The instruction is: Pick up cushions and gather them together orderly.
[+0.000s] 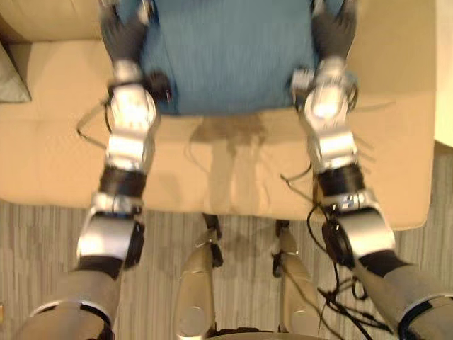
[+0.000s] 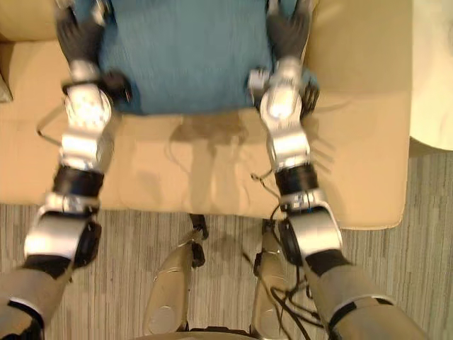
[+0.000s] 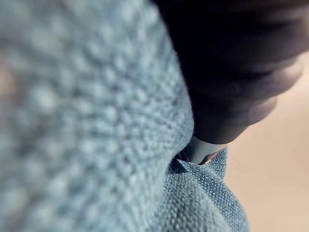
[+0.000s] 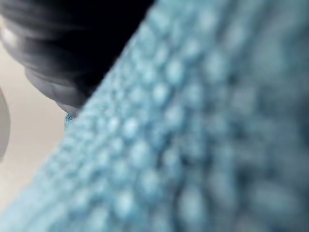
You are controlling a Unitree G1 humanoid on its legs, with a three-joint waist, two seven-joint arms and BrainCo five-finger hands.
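We see a blue woven cushion over the tan sofa. A grey cushion lies well left.

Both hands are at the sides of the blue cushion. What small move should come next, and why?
Probably lower the blue cushion onto the sofa, so the hands can let go of it there. The left hand and right hand flank it on opposite sides, with its fabric close against both.
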